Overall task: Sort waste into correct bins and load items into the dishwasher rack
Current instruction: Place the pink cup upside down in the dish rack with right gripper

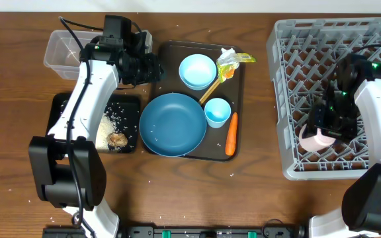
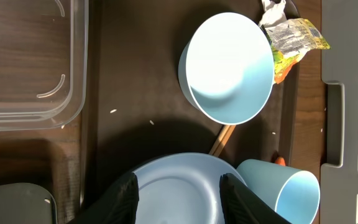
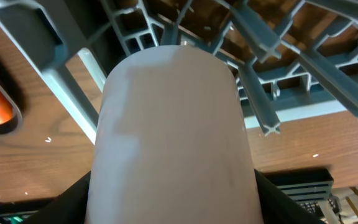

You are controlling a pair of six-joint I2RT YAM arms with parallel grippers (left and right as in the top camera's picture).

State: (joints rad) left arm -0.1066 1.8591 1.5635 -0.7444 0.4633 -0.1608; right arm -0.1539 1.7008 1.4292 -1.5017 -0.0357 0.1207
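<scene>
My right gripper (image 1: 324, 130) is shut on the pink cup (image 1: 315, 139) and holds it inside the grey dishwasher rack (image 1: 290, 79), near its front left. The cup fills the right wrist view (image 3: 173, 124). My left gripper (image 2: 182, 194) is open and empty above the large dark-blue bowl (image 1: 172, 124), near its far rim. The small light-blue bowl (image 2: 229, 62), the light-blue cup (image 2: 291, 194) standing upright, a chopstick (image 2: 222, 139) and the yellow-green wrapper (image 2: 298, 36) lie ahead of it. The carrot (image 1: 231, 133) lies at the serving tray's right edge.
The clear tub (image 1: 61, 54) stands at the back left. The black tray (image 1: 127, 104) in front of it holds rice grains (image 1: 113, 119) and a brown lump (image 1: 117, 139). The bowls and cup sit on a dark-brown serving tray (image 1: 170, 53). Rice grains are scattered on the table.
</scene>
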